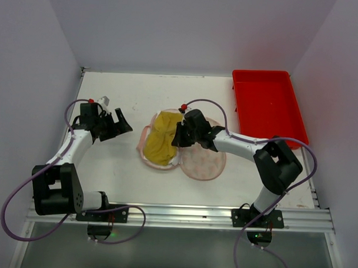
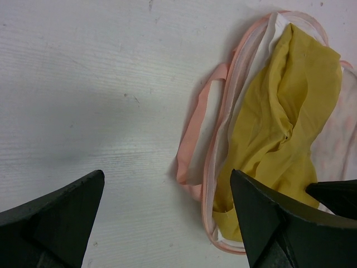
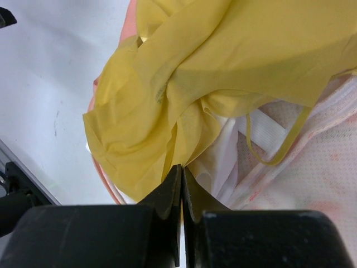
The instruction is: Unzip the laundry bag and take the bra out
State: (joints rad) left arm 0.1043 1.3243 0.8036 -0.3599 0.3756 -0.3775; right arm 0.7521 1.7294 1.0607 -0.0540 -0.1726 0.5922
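The laundry bag [image 1: 204, 163] lies open in the middle of the table, beige with small red motifs, pink zipper edging [image 2: 207, 162] and whitish lining. A yellow bra [image 1: 160, 139] lies crumpled over its left half. It also shows in the left wrist view [image 2: 279, 117] and the right wrist view [image 3: 184, 84]. My right gripper [image 1: 177, 138] is shut on a fold of the yellow bra [image 3: 182, 167]. My left gripper [image 1: 121, 124] is open and empty, left of the bag, over bare table [image 2: 167, 223].
A red plastic tray [image 1: 267, 105] stands at the back right. White walls enclose the table on three sides. A metal rail [image 1: 176, 215] runs along the near edge.
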